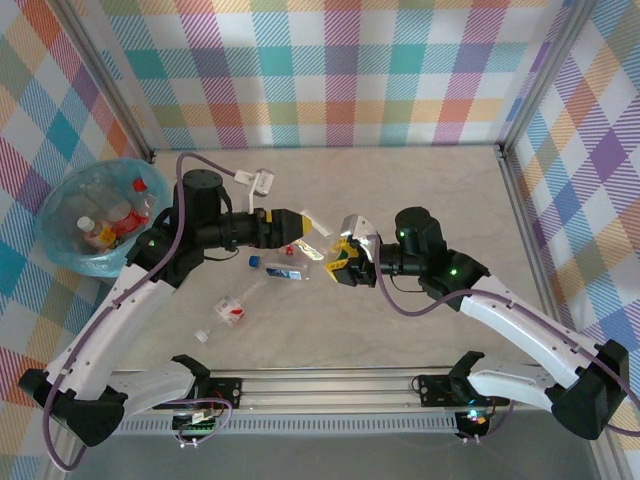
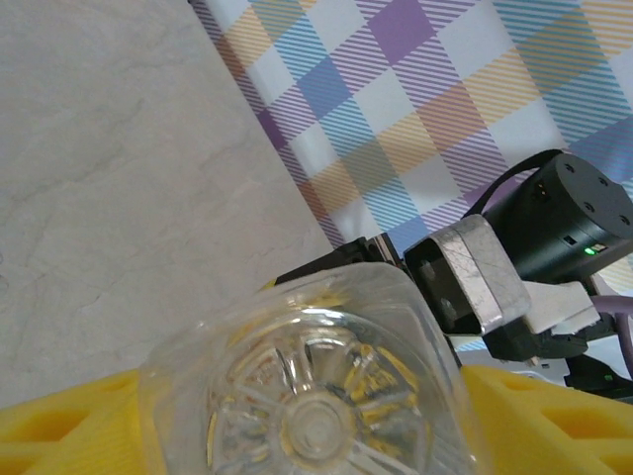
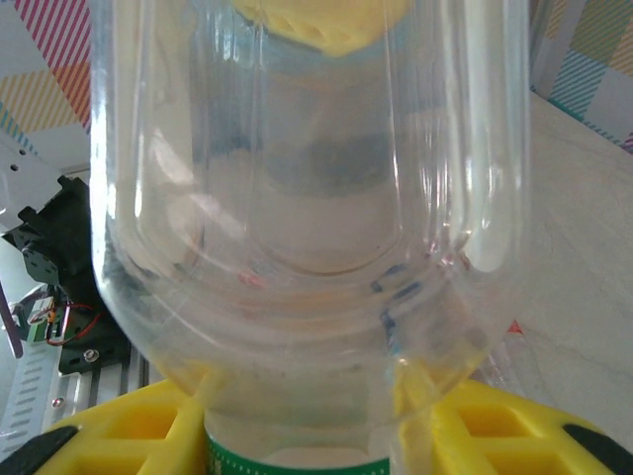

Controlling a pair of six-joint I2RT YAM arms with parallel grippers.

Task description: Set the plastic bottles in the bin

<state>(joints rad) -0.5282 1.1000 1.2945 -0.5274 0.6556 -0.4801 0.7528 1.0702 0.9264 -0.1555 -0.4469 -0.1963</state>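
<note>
Clear plastic makes up the bottle [image 1: 322, 240] that sits between the two arms, over the middle of the grey table [image 1: 430, 180]. The left pincer [image 1: 306, 228] pinches it at the bottom end. In the left wrist view the round, bumpy bottom of the bottle [image 2: 307, 406] sits between the yellow fingers [image 2: 59, 430]. The right pincer [image 1: 342, 262] pinches the same bottle at the top end. In the right wrist view the narrow neck with a green band sits between that pincer's yellow fingers [image 3: 129, 426], and the wide body [image 3: 307, 198] rises above them.

Three more bottles lie flat on the table, near the left arm. One has a blue cap and blue label [image 1: 281, 268]. Another has a red label [image 1: 232, 308], and its white cap points toward the near edge.

The bin [image 1: 52, 240] with its blue-green bag stands at the far left, well apart from the pincers. A few bottles, one with a red cap [image 1: 122, 215], lie inside it.
</note>
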